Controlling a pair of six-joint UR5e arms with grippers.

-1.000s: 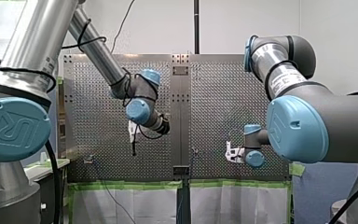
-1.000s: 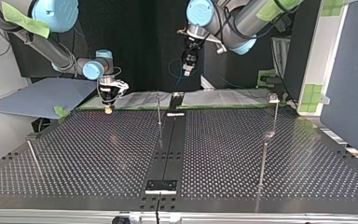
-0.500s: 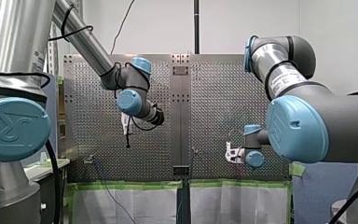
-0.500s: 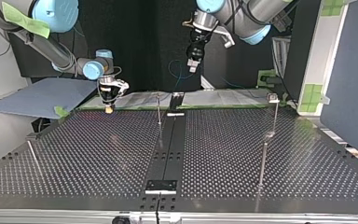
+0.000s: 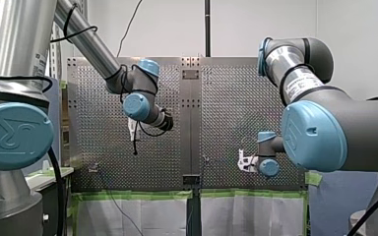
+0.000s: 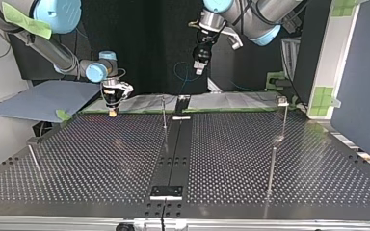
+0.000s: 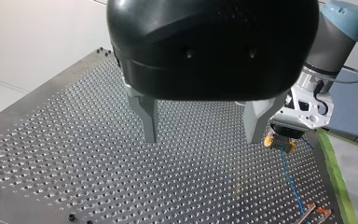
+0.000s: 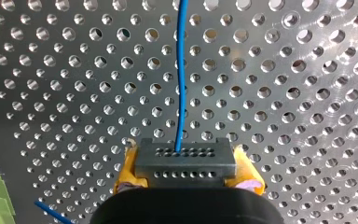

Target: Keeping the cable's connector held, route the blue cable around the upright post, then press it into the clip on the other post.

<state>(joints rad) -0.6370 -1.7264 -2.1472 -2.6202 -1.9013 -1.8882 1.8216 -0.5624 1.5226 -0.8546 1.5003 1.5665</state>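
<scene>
The blue cable [image 8: 181,70] ran from the connector [image 8: 185,158] straight out ahead over the holed table [image 6: 101,159], lying loose and not yet around any post. The right gripper [image 8: 186,170] pinched the connector between its yellow pads, low near the table's far edge at the top view's left. The left gripper [image 7: 201,137] hung well above the table with its metal fingers spread and nothing between them. A thin post [image 6: 164,113] stood near the table's middle, and another [image 6: 284,118], with a small block on top that may be the clip, stood well apart at that view's right.

The likely trouble was tension: a taut pull round the post could drag the connector out of the pads. The thin cable could also slip past the spread fingers, or ride up over the post.
</scene>
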